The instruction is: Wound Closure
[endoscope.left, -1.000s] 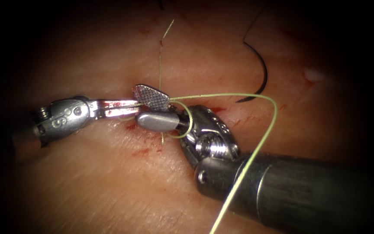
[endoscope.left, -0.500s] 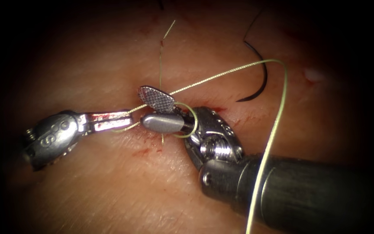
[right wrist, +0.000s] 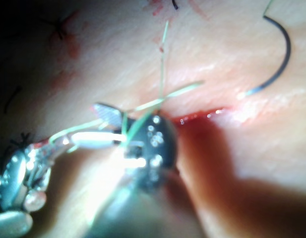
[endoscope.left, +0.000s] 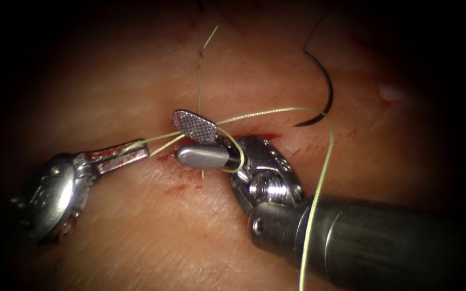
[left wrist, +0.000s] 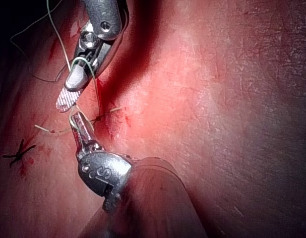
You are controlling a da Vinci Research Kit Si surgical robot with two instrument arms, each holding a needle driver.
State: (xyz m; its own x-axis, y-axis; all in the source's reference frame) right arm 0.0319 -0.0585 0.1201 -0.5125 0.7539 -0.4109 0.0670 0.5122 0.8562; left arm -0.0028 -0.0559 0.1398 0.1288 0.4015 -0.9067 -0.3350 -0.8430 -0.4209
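L tool [endoscope.left: 128, 153] drawn back toward 8 o'clock, pinching thread [endoscope.left: 268, 112]; R tool [endoscope.left: 198, 141] spread, loop round it; needle [endoscope.left: 322, 94] lying free, 1 o'clock; knot-forming underway prob.

Left claw [endoscope.left: 136, 152] clamped closed; right claw [endoscope.left: 190, 140] gapes open.

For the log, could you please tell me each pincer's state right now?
Left pincer: shut on the thread.
Right pincer: open, holding nothing; thread looped around it.
Needle: free on the tissue.
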